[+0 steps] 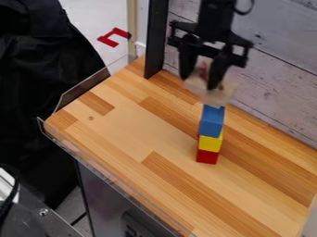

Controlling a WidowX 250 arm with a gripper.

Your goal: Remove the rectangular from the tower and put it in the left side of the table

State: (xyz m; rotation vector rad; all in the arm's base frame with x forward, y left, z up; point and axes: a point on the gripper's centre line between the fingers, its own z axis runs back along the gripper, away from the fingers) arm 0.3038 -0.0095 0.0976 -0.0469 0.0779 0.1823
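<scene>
Half the task looks done: we have the pale block [218, 95] pinched in our end effector [200, 83] above the tower [211, 142], with placing it on the counter's [133, 127] left side to go.

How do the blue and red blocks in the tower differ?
Level: blue block is above the yellow block; red block is below it.
Role: red is the tower's base; blue rests on yellow.
Shared: both flat-sided, one solid colour each.
</scene>
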